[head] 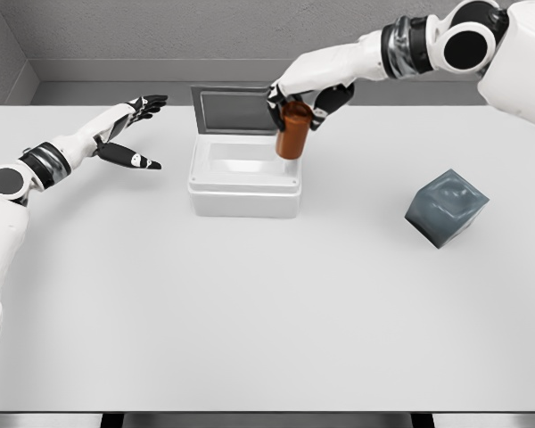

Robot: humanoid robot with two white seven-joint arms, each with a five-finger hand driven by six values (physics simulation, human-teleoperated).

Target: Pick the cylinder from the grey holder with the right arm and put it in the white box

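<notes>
My right hand (296,100) is shut on the orange-brown cylinder (292,135), gripping its top end. The cylinder hangs nearly upright over the right part of the white box (244,189), its lower end just above or at the box's opening. The box sits at the table's back middle with its grey-lined lid (232,111) raised behind it. The grey holder (446,207), a dark tilted cube, lies on the table to the right, well apart from the hand. My left hand (134,134) hovers open at the left of the box.
The white table (267,312) stretches wide in front of the box. A grey wall runs along the table's back edge.
</notes>
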